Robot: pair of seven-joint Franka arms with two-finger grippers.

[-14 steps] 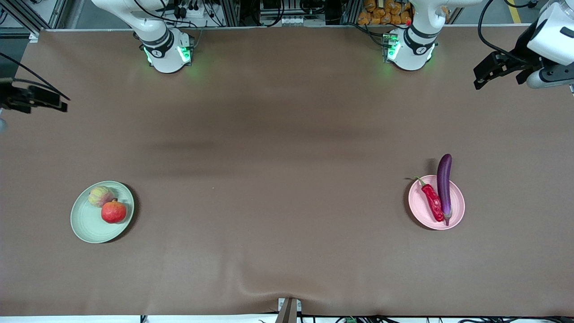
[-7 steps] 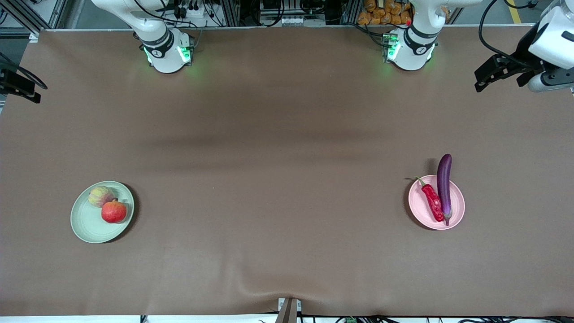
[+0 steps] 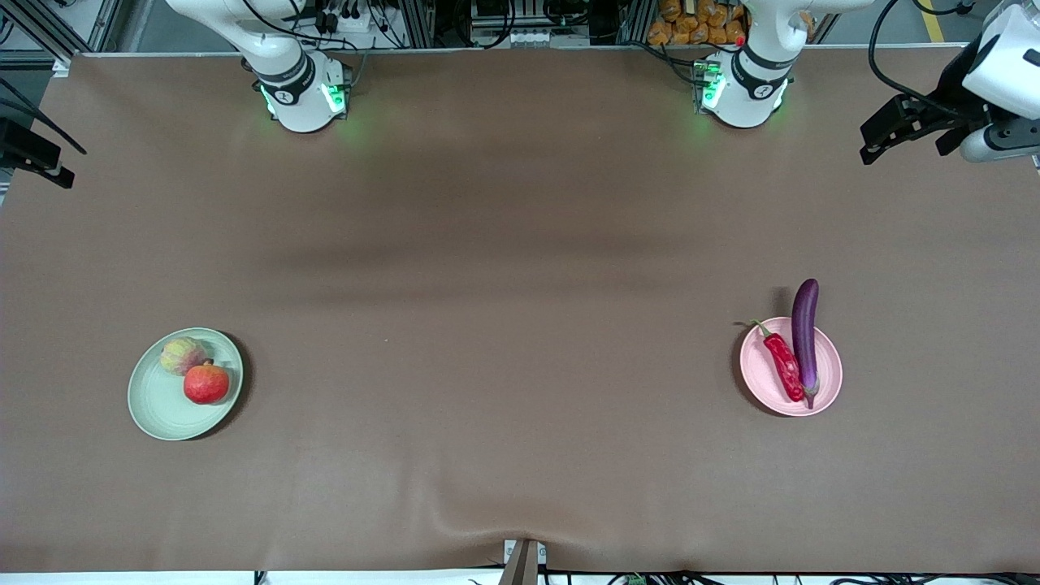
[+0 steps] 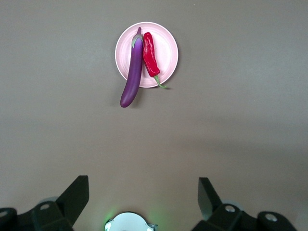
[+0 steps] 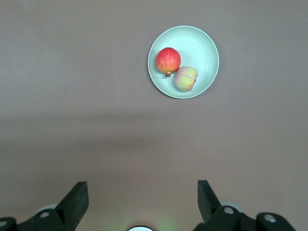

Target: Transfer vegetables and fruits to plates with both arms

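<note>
A brown counter (image 3: 520,325) carries two plates well apart. Toward the right arm's end sits a pale green plate (image 3: 158,406) holding a bright red fruit (image 3: 205,383) and, touching it and farther from the camera, a yellow-green fruit (image 3: 182,355) with a pink blush. Toward the left arm's end sits a pale pink plate (image 3: 829,378) with a red chili pepper (image 3: 783,363) lying beside a long purple eggplant (image 3: 804,333), whose tip overhangs the rim toward the bases. The left hand (image 3: 881,138) hangs high over its end of the counter, fingers apart. The right hand (image 3: 32,154) hangs at the counter's edge at its own end, empty. Both arms wait.
</note>
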